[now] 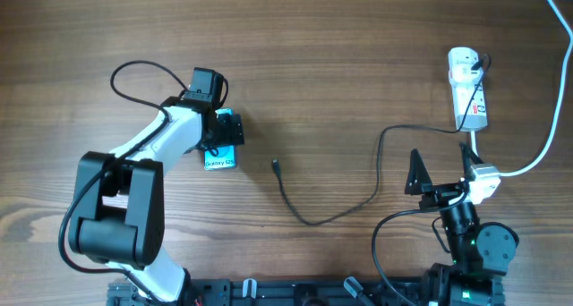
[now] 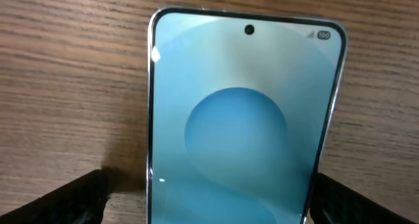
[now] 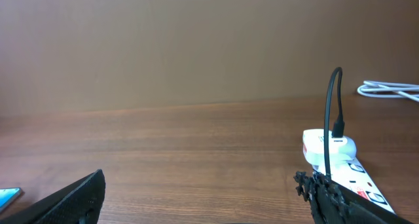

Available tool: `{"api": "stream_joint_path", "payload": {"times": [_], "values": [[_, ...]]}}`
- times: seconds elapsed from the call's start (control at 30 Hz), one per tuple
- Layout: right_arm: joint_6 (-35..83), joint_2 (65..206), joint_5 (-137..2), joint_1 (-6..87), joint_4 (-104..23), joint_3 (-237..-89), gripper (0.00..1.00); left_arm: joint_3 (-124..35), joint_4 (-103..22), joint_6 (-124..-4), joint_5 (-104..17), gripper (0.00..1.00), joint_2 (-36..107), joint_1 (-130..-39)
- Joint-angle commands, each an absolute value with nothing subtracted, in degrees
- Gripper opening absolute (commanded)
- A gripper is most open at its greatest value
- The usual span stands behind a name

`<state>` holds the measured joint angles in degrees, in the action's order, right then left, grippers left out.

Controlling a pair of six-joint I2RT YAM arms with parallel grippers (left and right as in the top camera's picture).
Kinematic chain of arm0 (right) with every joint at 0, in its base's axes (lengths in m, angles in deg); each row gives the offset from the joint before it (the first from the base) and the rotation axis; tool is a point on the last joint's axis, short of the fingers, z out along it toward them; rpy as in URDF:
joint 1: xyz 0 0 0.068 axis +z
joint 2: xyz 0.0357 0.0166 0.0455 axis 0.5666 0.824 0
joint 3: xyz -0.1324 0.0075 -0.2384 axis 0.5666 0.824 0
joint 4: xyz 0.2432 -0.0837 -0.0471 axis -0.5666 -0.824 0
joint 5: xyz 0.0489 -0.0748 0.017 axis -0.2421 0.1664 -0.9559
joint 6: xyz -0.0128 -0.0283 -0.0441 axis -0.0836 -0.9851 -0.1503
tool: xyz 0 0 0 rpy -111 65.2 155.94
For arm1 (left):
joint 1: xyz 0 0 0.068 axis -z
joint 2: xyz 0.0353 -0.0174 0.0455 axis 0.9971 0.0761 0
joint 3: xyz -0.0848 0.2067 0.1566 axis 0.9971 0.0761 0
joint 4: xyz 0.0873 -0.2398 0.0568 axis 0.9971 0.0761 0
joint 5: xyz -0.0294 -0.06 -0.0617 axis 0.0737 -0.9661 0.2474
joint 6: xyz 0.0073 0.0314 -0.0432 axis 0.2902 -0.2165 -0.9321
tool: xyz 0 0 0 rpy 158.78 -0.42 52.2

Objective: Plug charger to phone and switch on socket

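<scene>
The phone [image 1: 221, 157] lies flat on the table and its cyan screen with a darker oval fills the left wrist view [image 2: 242, 119]. My left gripper [image 1: 224, 130] is open and straddles the phone [image 2: 209, 207]: its right finger is almost at the phone's edge, its left finger a gap away. The charger's thin black cable [image 1: 376, 185] runs from its plug in the white socket [image 1: 467, 91] to a loose connector tip [image 1: 275, 165] on the table. My right gripper [image 1: 440, 165] is open and empty, below the socket [image 3: 334, 149].
A thick white cable [image 1: 546, 145] curves down the right side to the right wrist; it also shows at the back in the right wrist view [image 3: 386, 90]. A corner of the phone [image 3: 8, 196] shows low left in that view. The thin black cable lies between the arms.
</scene>
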<state>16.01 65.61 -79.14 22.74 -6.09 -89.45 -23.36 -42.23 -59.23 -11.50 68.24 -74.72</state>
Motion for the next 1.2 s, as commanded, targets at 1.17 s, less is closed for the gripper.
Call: {"api": "stream_joint_path", "payload": {"times": [1.17], "values": [[16.4, 65.2, -79.7, 22.9, -5.8, -89.4, 1.0, -20.4, -42.2, -60.6, -8.2, 1.0, 72.4, -71.9]]}}
